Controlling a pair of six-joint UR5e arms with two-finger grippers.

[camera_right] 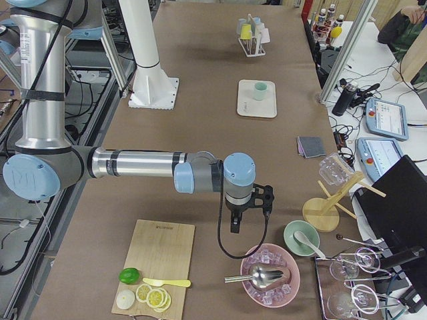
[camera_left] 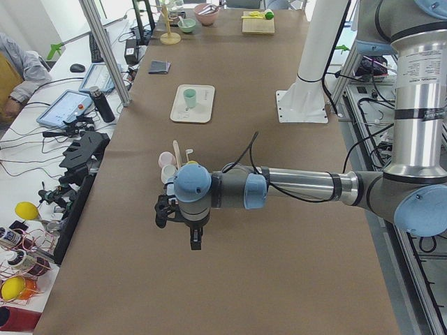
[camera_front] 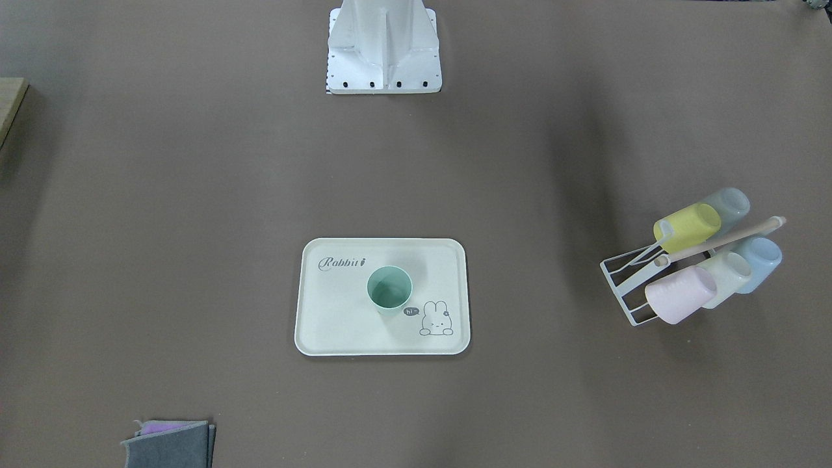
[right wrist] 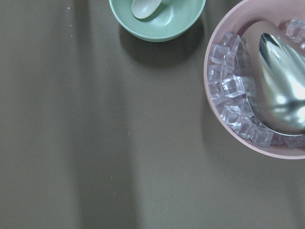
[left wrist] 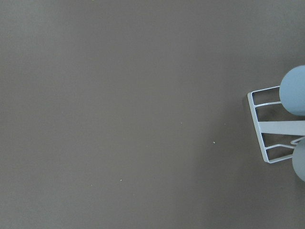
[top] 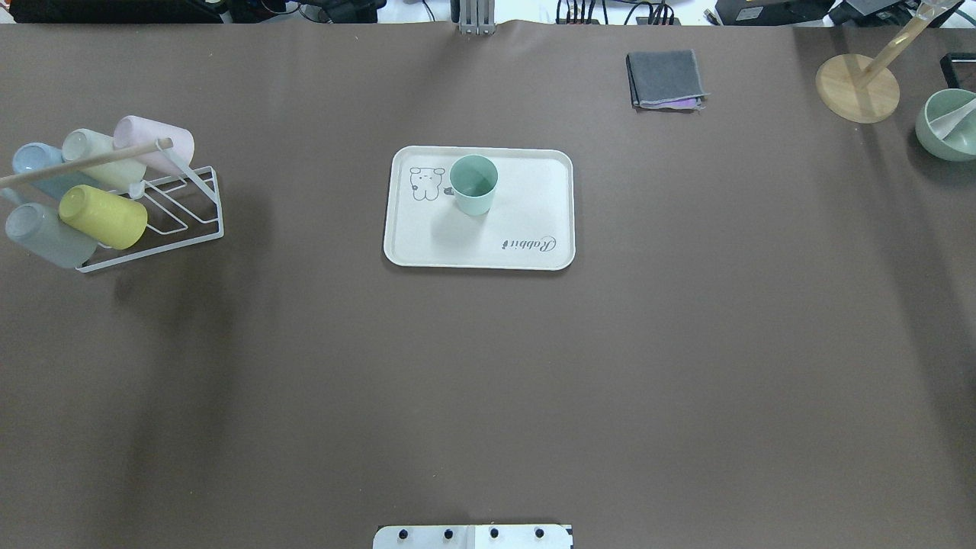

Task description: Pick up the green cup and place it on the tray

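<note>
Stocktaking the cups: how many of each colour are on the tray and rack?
green cup: 1
yellow cup: 1
pink cup: 1
cream cup: 1
blue cup: 1
grey cup: 1
Total: 6

Brown table [top: 488, 381], tray [top: 526, 206], cup rack [left wrist: 281, 128], cloth [top: 665, 76]

Tray script: "Rabbit" grey script [camera_front: 342, 262] is running across the tray [camera_front: 338, 325] floor, on the green cup's [camera_front: 389, 289] robot-facing side.
Bubble: "hi" is showing in a dark speech bubble [camera_front: 410, 311], just beside the green cup, toward the bunny drawing [camera_front: 436, 318].
</note>
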